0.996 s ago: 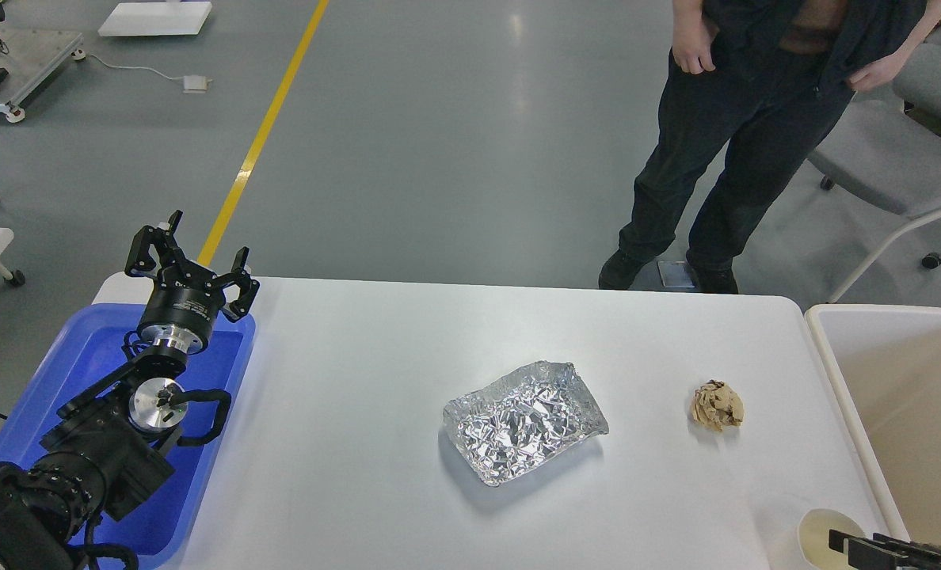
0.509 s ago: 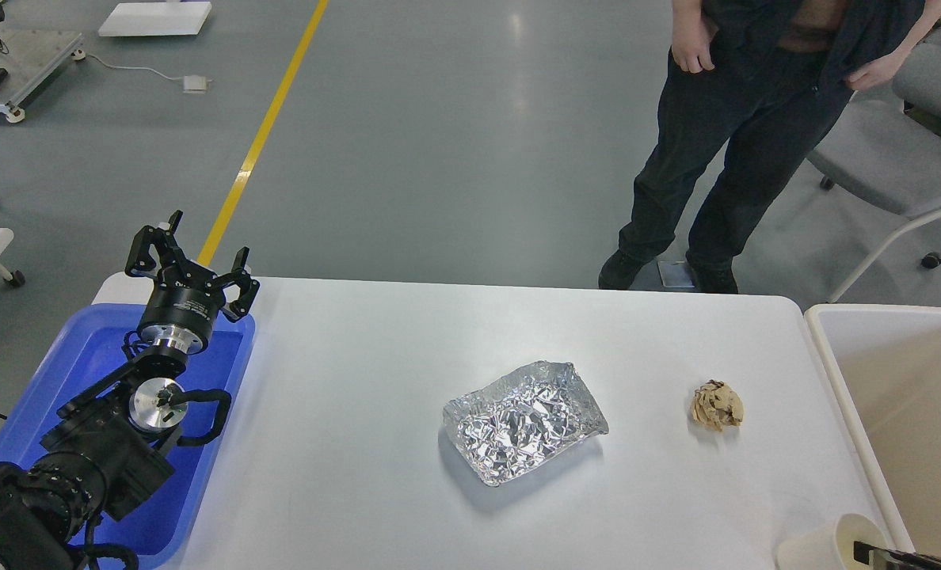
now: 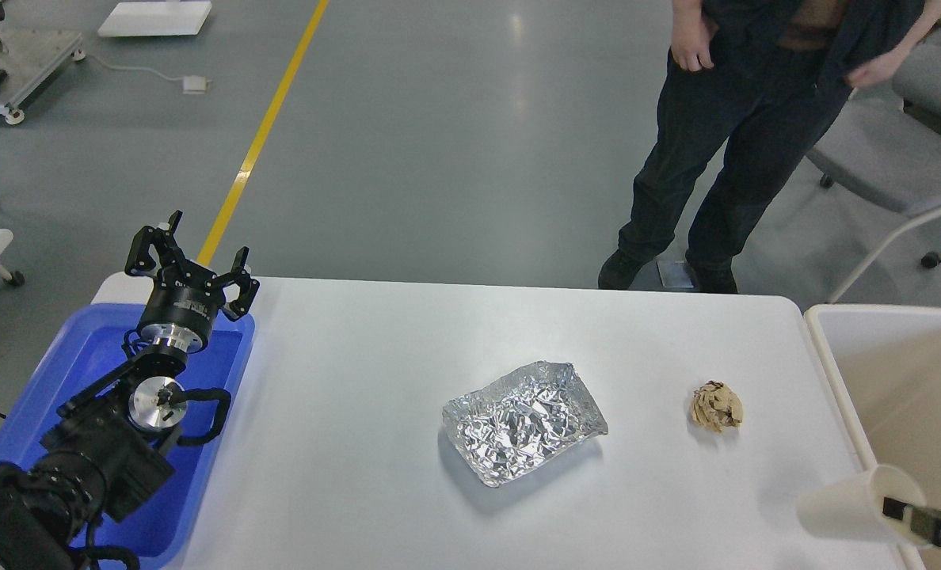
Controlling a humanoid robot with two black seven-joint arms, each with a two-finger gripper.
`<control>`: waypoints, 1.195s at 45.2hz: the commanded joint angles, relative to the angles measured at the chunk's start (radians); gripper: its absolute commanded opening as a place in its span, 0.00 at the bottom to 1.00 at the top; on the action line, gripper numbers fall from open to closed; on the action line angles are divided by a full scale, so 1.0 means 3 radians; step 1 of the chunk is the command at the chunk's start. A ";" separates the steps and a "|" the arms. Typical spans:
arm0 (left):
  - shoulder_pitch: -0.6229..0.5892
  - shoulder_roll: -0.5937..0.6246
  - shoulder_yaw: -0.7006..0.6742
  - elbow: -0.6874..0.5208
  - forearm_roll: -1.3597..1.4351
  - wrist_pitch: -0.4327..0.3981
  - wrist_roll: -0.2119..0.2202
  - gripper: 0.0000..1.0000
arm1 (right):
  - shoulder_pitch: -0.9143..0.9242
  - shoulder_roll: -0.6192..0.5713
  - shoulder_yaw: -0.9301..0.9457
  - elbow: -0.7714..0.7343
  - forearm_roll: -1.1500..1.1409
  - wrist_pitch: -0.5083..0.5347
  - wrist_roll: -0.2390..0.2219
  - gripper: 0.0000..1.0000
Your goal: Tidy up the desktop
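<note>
— Head view: where's the left gripper (image 3: 191,257)?
— Raised over the desktop (image 3: 360,380)'s far-left corner, fingers spread, empty.
— And the right gripper (image 3: 926,522)?
— Near-right corner — a finger inside the tilted cup (image 3: 855,503)'s rim; grip unclear.

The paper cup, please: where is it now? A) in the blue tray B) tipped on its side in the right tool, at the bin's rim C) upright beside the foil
B: the cup lies tilted, held by the right tool next to the bin.
</note>
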 commanded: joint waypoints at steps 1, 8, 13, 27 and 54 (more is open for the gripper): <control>0.0000 0.0000 0.0000 0.0003 0.0000 0.0000 0.0000 1.00 | 0.0542 -0.0569 0.0158 0.0196 -0.0003 0.0679 0.0060 0.00; 0.0000 0.0000 0.0000 -0.0002 0.0000 0.0000 0.0000 1.00 | 0.0578 -0.0938 0.0796 0.0196 -0.0008 0.1492 0.0066 0.00; 0.0000 0.0000 0.0000 -0.0002 0.0000 0.0000 0.0000 1.00 | 0.0578 -0.1112 0.1308 0.0180 -0.0002 0.1973 0.0066 0.00; 0.0000 0.0000 0.0000 -0.0002 0.0000 0.0000 0.0000 1.00 | 0.0588 -0.1030 0.1672 -0.0269 0.0186 0.2229 0.0020 0.00; 0.0000 0.0000 0.0000 0.0003 0.0000 0.0000 0.0000 1.00 | 0.0124 0.0447 0.1135 -0.2176 0.2752 0.2051 -0.0665 0.00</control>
